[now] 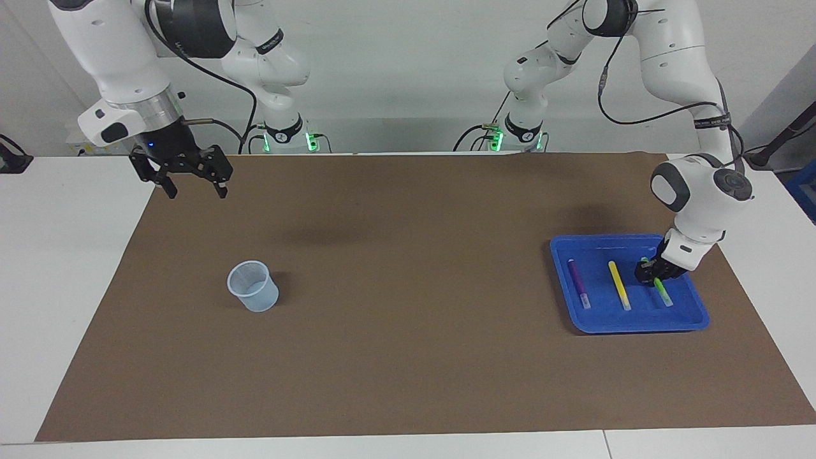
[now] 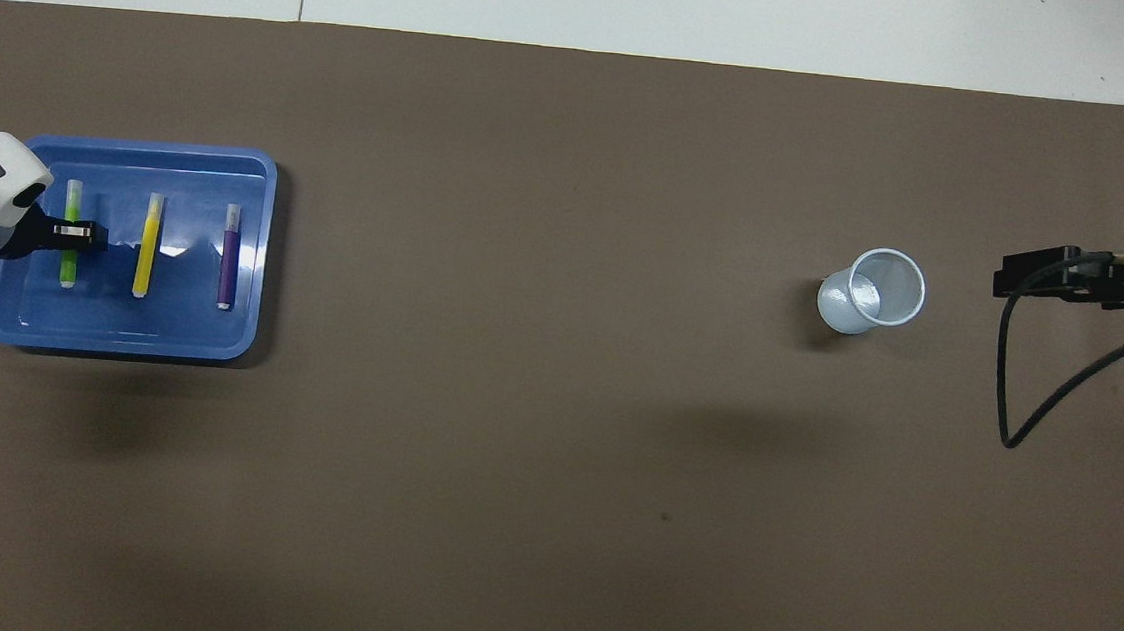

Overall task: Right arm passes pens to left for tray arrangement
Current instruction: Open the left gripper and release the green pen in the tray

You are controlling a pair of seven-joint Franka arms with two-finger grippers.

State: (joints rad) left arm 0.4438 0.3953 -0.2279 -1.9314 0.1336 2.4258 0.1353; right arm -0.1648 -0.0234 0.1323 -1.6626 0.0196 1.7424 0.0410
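**Left gripper clamped on the green pen in the tray**

The left gripper (image 1: 651,274) is down in the blue tray (image 1: 637,325), its jaws pinched tight across the middle of the green pen (image 2: 68,262), which lies flat on the tray floor. Just beside it, toward the middle of the tabletop, lies the yellow pen (image 1: 618,284), and next to that the purple pen (image 1: 578,282); the three run roughly parallel and apart from one another. Nothing lies across them, and only the gripper's own body hides part of the green pen.

The tray sits on a brown mat (image 1: 408,319) at the left arm's end of the tabletop. Well apart, toward the right arm's end, a small translucent cup (image 1: 253,286) stands upright on the mat. The right gripper (image 1: 191,186) is drawing back through the air over the mat's edge, jaws spread wide and holding nothing.
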